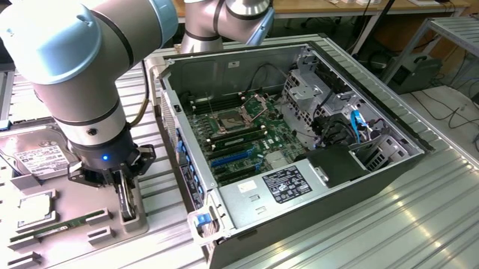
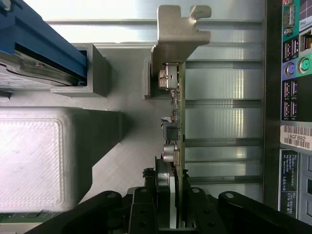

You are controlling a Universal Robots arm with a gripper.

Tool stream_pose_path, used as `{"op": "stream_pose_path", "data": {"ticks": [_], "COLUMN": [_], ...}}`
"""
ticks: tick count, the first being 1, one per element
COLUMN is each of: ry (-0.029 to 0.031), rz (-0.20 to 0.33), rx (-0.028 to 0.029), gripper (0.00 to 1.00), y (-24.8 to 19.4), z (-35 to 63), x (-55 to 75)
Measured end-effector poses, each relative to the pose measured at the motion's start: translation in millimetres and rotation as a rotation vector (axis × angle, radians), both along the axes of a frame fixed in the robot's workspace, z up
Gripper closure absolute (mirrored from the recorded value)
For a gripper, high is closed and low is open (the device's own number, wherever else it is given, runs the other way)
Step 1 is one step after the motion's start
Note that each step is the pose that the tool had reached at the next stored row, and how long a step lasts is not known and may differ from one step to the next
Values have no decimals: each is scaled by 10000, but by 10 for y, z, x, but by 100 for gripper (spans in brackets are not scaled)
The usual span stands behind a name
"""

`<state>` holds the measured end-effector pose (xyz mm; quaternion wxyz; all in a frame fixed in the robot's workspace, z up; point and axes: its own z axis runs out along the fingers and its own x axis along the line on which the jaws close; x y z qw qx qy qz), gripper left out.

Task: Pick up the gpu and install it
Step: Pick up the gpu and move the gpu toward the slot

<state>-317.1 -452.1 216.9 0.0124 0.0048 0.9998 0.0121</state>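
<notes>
Legible writing: you can read only the word "Pro" and one barcode sticker [image 2: 296, 138] on the rear panel of the computer case [image 2: 273, 97], apparently "186F882". The white label on the hard drive [image 1: 36, 158] and the power supply label [image 1: 288, 185] are too small to read. The gpu [image 2: 181, 112] stands on edge in a grey holder [image 1: 140, 223] near the open case, at the exterior view's left. The wrist view gives it edge-on: thin green board, silver end bracket [image 2: 176, 34] with a bent tab, small metal parts along one face. The gripper [image 2: 173, 214] has its black fingers [image 2: 144, 212] pressed against both faces, clamped on the card. The cooler is hard to make out between the fingers.
</notes>
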Motion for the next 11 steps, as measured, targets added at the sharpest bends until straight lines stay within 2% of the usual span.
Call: {"op": "stream_pose_path", "data": {"ticks": [5, 11], "ry": [1, 1], "rz": [0, 0], "rx": [-1, 0], "gripper": [71, 71], "y": [0, 0], "z": [11, 76], "x": [0, 0]}}
